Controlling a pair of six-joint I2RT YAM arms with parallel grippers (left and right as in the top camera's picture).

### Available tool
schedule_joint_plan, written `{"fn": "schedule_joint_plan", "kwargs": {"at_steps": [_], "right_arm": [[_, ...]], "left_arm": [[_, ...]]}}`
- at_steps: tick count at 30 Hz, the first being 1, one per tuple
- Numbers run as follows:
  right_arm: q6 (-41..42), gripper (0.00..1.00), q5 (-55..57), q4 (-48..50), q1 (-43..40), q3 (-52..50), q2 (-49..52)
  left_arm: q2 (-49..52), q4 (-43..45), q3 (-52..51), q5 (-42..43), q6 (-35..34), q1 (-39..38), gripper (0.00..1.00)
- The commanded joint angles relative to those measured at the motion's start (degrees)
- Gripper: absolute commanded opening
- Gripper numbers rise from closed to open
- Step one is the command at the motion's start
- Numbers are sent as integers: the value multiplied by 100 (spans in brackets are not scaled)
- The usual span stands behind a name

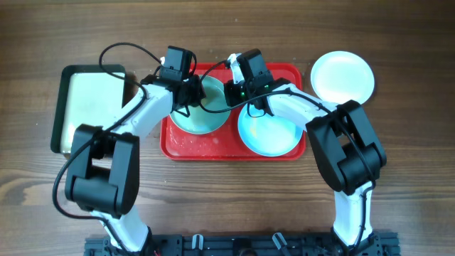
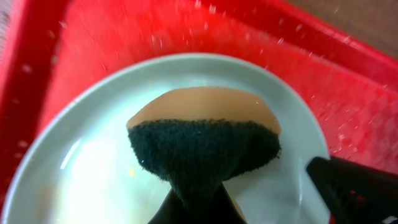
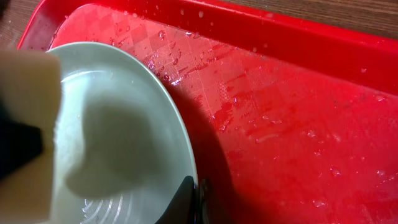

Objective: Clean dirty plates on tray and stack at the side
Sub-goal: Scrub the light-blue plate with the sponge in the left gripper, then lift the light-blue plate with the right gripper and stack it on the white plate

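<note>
Bench (image 1: 412, 213) is topped by the red tray (image 1: 284, 71), where the left turquoise plate (image 1: 202, 122) is pinched at its rim by the closed right fingers (image 3: 186, 200) and scrubbed with a sponge (image 2: 205, 143) clamped in the left fingers (image 1: 188, 92). Once wiped, it is judged due for stacking on the white plate (image 1: 343, 75) beside the tray.

Robot lab bench: left arm (image 1: 106, 163), right arm (image 1: 348, 153) at wooden table (image 1: 412, 199); red tray (image 1: 192, 146).

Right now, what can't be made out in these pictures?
Left wrist view: the plate beneath the sponge, hidden by it.
Right wrist view: whether the right gripper grips the plate's rim; the bottom edge cuts it off.
Right wrist view: the pale shape at left, too blurred.
</note>
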Motion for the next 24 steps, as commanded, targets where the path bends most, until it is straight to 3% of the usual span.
{"fn": "schedule_joint_plan", "kwargs": {"at_steps": [1, 2, 5, 8, 9, 13, 16, 18, 21, 24], "right_arm": [[17, 4, 94, 26, -11, 79, 98], [17, 4, 94, 26, -13, 79, 98], [7, 4, 92, 13, -13, 79, 98], [9, 4, 94, 7, -13, 79, 90], [4, 4, 94, 7, -13, 79, 72], [-173, 4, 153, -46, -11, 81, -46], [-466, 4, 310, -85, -7, 81, -350], [-890, 4, 1108, -289, 144, 81, -710], [-1899, 4, 2597, -286, 662, 83, -1178], [-3628, 4, 4542, 251, 1401, 83, -1604]], "left_arm": [[376, -105, 4, 291, 188, 15, 4], [431, -109, 4, 164, 546, 15, 4], [442, -391, 4, -1156, 623, 15, 4], [404, -1069, 7, -3617, 616, 15, 4], [376, -1147, 7, -3832, 614, 15, 4], [-372, -1185, 33, -3840, 210, 125, 4], [-1467, -1196, 33, -2691, -37, 494, 4], [-2378, -1335, 33, -1766, -35, 1191, 4], [-2863, -1810, 33, -1694, -33, 1976, 4], [-2852, -2124, -11, -1692, -35, 2498, 4]]}}
